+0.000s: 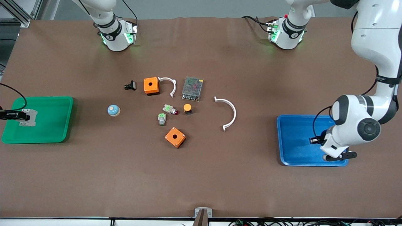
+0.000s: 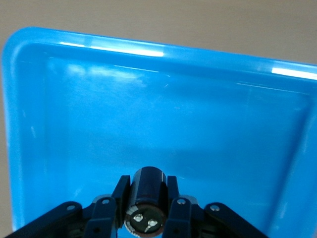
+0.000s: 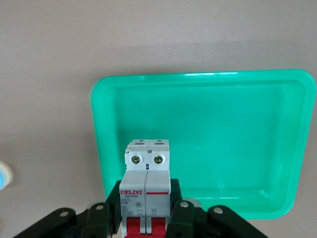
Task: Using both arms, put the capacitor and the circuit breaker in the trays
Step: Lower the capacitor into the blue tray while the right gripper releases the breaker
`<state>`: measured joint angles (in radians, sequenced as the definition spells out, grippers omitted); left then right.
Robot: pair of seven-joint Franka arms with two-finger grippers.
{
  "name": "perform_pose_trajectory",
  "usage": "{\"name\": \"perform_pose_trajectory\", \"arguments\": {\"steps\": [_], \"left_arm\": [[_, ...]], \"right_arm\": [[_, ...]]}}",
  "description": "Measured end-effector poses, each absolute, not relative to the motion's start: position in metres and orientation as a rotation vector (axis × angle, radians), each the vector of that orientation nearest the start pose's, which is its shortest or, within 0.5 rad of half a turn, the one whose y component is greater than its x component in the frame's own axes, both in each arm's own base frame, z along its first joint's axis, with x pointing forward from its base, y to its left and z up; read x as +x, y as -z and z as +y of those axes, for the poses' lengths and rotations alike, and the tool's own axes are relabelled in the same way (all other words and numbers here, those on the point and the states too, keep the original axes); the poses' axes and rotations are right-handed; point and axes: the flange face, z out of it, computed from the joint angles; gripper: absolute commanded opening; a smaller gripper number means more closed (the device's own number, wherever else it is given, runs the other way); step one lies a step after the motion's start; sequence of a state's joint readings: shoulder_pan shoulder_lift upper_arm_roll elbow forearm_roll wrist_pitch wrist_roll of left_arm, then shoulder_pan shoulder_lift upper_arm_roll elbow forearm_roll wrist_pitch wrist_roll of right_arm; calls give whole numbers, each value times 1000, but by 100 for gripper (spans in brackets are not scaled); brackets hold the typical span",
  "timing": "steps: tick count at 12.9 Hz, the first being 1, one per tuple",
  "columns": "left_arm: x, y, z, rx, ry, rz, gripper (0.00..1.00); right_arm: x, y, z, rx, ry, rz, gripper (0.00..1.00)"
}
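My left gripper (image 1: 313, 140) is shut on the capacitor (image 2: 145, 198), a stubby black cylinder with a light-marked end. It holds the capacitor over the blue tray (image 1: 292, 138), near the tray's middle; the tray floor (image 2: 148, 99) below is bare. My right gripper (image 1: 22, 116) is shut on the circuit breaker (image 1: 31, 118), a light-grey block with red switches (image 3: 147, 193). It holds the breaker over the green tray (image 1: 67, 119), whose floor (image 3: 223, 139) is bare.
In the table's middle lie two orange boxes (image 1: 151, 85) (image 1: 175, 137), two white curved strips (image 1: 169, 84) (image 1: 228, 111), a mesh-covered power supply (image 1: 192, 88), a black clip part (image 1: 130, 85), a blue dome (image 1: 113, 110), two green-topped grey parts (image 1: 162, 118) and an orange-capped button (image 1: 187, 108).
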<state>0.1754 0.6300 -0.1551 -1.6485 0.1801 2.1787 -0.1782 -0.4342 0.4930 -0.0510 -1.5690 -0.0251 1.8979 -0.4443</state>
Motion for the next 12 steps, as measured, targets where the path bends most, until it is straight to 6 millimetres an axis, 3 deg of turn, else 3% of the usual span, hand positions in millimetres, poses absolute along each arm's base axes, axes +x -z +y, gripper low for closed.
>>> {"name": "perform_pose_trajectory", "arguments": {"steps": [3, 5, 8, 9, 10, 11, 12], "left_arm": [[673, -225, 64, -3085, -142, -118, 1], [671, -218, 77, -3092, -144, -65, 1], [669, -207, 92, -3100, -147, -22, 11], [668, -203, 94, -3101, -151, -22, 22], [668, -201, 94, -3102, -153, -21, 46], [668, -200, 93, -3103, -154, -20, 99], [668, -200, 93, -3104, -153, -19, 100]], "right_arm": [[584, -310, -339, -3134, -241, 79, 19], [577, -288, -345, -3136, -255, 86, 19], [572, -254, -344, -3132, -265, 71, 19], [572, -247, -345, -3130, -266, 47, 19], [570, -241, -346, -3127, -270, 34, 20], [568, -238, -349, -3124, -274, 32, 21], [566, -235, -352, -3123, -274, 31, 21]]}}
